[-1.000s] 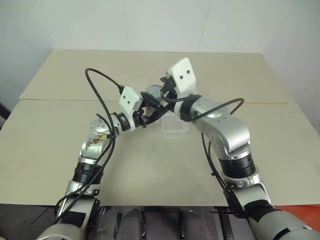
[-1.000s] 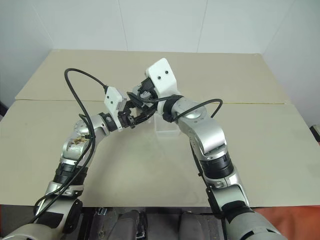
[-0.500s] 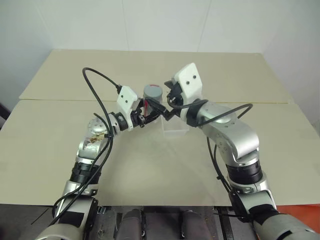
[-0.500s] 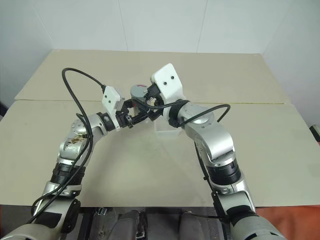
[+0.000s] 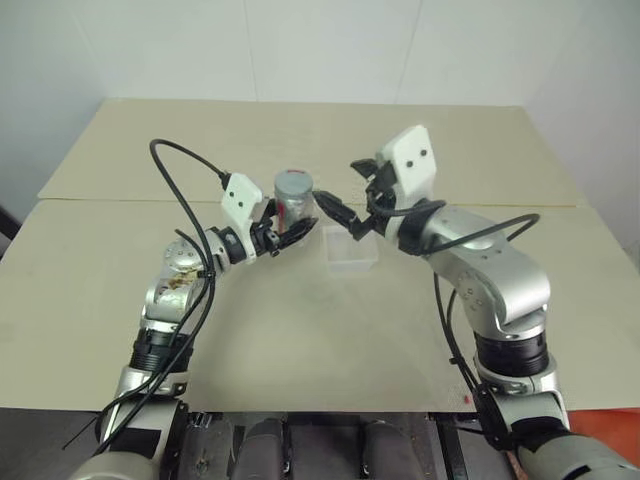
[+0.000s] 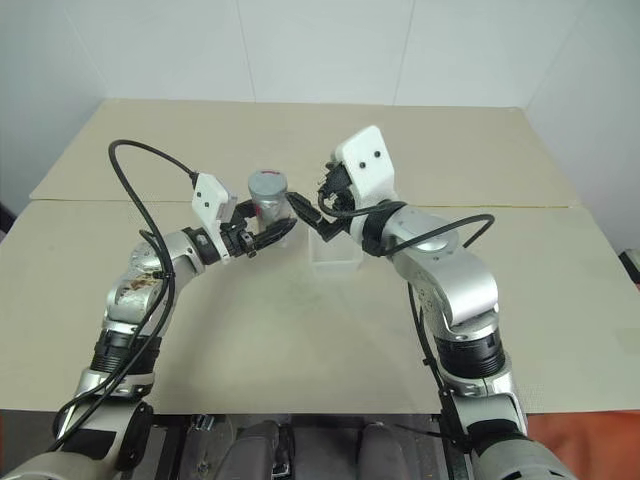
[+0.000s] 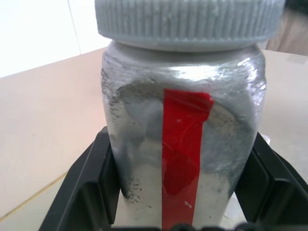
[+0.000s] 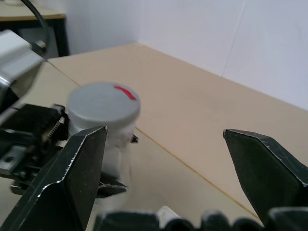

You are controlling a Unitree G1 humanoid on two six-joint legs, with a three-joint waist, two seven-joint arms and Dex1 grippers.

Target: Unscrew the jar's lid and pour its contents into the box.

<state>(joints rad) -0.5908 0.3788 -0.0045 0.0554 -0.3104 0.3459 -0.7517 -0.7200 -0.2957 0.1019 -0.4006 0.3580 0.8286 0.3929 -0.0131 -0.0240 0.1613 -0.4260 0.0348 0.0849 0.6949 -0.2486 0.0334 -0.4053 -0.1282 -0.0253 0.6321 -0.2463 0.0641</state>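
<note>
My left gripper is shut on the jar and holds it upright above the table. The jar is clear with a red vertical stripe, and its wall is smeared grey inside, so the contents cannot be made out. The grey ribbed lid sits on top of the jar and carries a small red mark. My right gripper stands open just right of the lid, touching nothing. The clear shallow box rests on the table below the right gripper.
The beige table has a seam running across it behind the box. Black cables loop from both wrists. A white wall stands at the table's far edge.
My right gripper has drawn back from over the jar's top to the right, still open. The lid stays on the jar, held in the left gripper.
</note>
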